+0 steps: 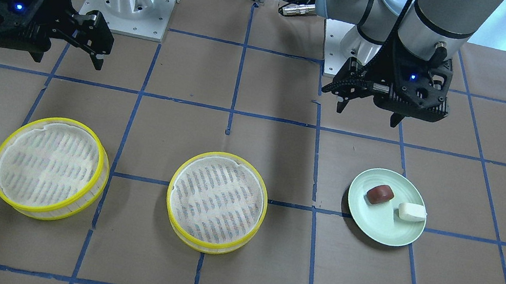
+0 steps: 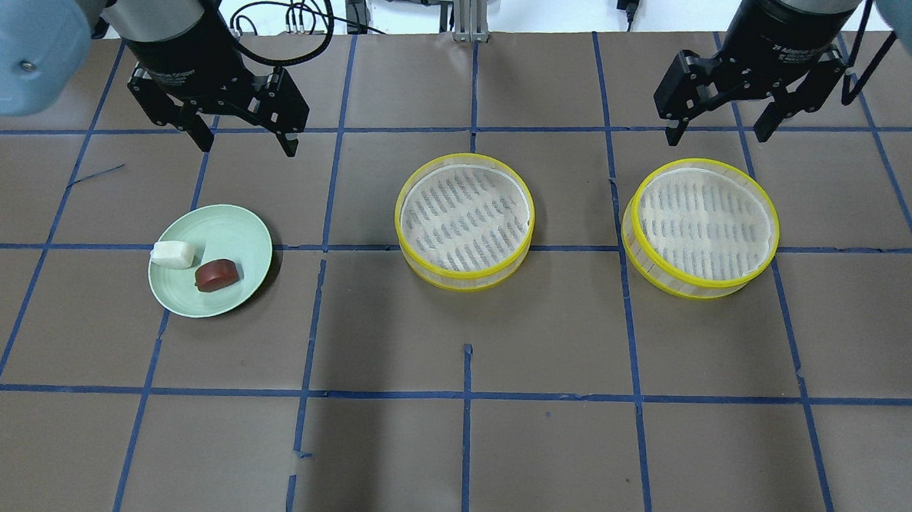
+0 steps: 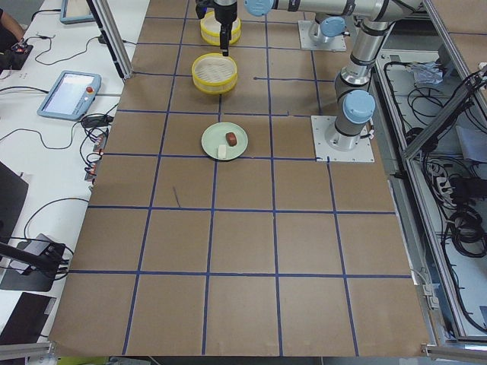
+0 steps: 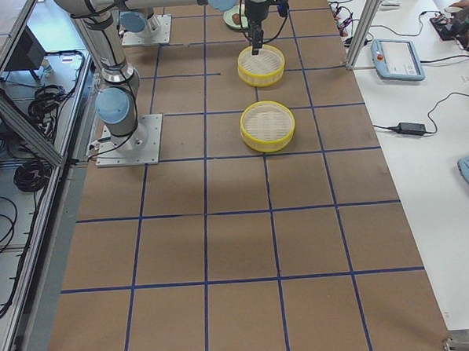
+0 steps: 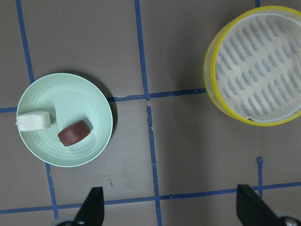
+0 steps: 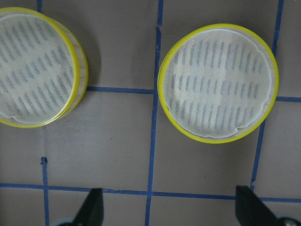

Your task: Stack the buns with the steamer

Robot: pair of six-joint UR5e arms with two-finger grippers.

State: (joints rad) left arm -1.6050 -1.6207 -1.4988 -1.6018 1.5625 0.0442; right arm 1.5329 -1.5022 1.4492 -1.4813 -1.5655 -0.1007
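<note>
Both buns lay on the pale green plate (image 2: pixel 226 223) at the robot's left side of the surface (image 2: pixel 463 441), the white bun (image 2: pixel 172 254) at the plate's rim and the red-brown bun (image 2: pixel 216 274) just beside it. The centre steamer (image 2: pixel 464 220) and right steamer (image 2: pixel 702 227) stood apart. The left claw (image 2: pixel 245 144) hung spread near the plate. The right claw (image 2: pixel 716 134) hung spread near the right steamer.

The white oval bun (image 2: pixel 172 254) and the red-brown bun (image 2: pixel 216 274) are lying side by side, just apart, on a plate (image 2: pixel 226 227) below the left gripper (image 2: pixel 245 143). The right steamer (image 2: pixel 702 227), yellow-rimmed, is sitting upright below the right gripper (image 2: pixel 715 134). The matching middle steamer (image 2: pixel 464 220) is sitting between both grippers.
</note>
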